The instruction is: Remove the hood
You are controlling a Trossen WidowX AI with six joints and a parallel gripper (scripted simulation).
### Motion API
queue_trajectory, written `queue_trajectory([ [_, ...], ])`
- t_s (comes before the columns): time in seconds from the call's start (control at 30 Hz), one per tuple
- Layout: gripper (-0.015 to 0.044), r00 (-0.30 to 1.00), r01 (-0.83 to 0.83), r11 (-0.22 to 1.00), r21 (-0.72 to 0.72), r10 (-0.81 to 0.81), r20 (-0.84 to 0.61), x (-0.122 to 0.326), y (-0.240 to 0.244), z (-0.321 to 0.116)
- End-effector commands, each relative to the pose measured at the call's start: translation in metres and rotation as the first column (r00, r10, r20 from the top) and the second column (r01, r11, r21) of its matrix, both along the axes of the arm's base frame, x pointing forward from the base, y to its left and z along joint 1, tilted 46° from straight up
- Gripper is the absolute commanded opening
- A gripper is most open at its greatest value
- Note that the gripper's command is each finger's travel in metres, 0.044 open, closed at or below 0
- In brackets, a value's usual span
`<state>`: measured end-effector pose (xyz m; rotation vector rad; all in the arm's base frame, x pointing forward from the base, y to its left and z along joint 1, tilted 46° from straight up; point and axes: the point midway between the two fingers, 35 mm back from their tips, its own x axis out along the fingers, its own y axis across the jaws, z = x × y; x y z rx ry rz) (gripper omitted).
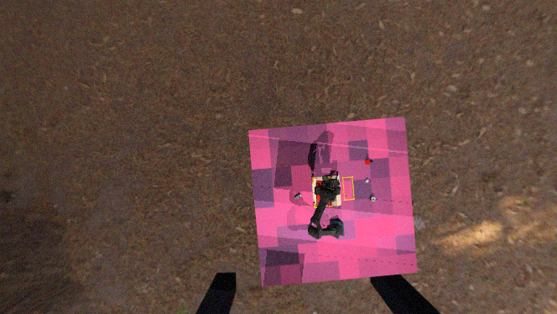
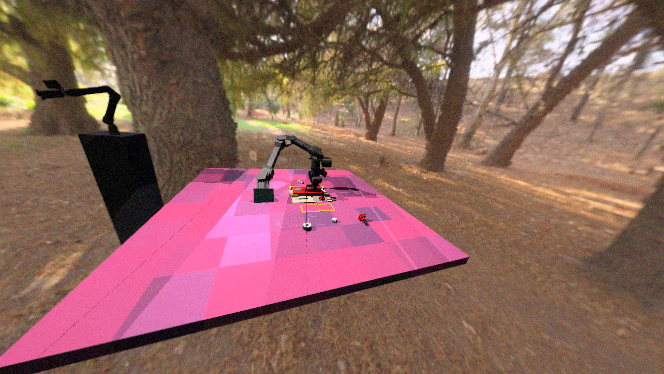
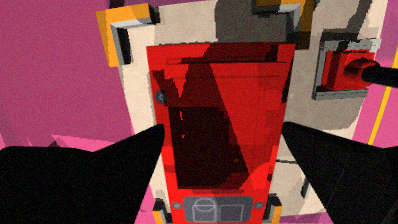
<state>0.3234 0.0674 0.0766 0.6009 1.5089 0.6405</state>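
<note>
The red toy car (image 1: 317, 185) (image 2: 300, 190) (image 3: 255, 100) lies on a cream board, partly hidden under the arm in the top view. Its red hood is hard to tell apart from the body; the wrist view shows the red top with dark shadows and a grey panel near the bottom edge. My gripper (image 2: 314, 186) (image 3: 223, 128) is open and empty, low over the car, with one finger at each side of the red top in the wrist view. Contact cannot be told. The marked area, a yellow outline (image 1: 343, 189) (image 2: 318, 210) (image 3: 379, 120), is beside the board and holds nothing.
The cream board (image 3: 137, 90) has orange corner brackets and a red block (image 3: 336, 70) with a black lever. Beyond the marked area lie a red piece (image 1: 367, 161) (image 2: 362, 218) and two small whitish pieces (image 1: 366, 180) (image 1: 372, 198). Another small piece (image 1: 298, 196) lies left of the board.
</note>
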Motion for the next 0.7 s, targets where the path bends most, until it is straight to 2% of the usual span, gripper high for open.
queue_trajectory([
  [0.0,0.0440,1.000,0.002,1.000,0.006,-0.002,-0.005,-0.0004,0.0031,-0.0014],
  [0.13,0.0440,1.000,0.002,1.000,0.006,-0.002,-0.005,-0.0006,0.0045,-0.0027],
  [0.23,0.0361,1.000,0.000,1.000,0.000,0.000,0.000,-0.0001,0.0018,-0.0017],
  [0.57,0.0295,1.000,0.000,1.000,0.000,0.000,0.000,-0.0001,0.0018,-0.0017],
  [0.67,0.0216,1.000,0.000,1.000,0.000,0.000,0.000,-0.0001,0.0013,-0.0013],
])
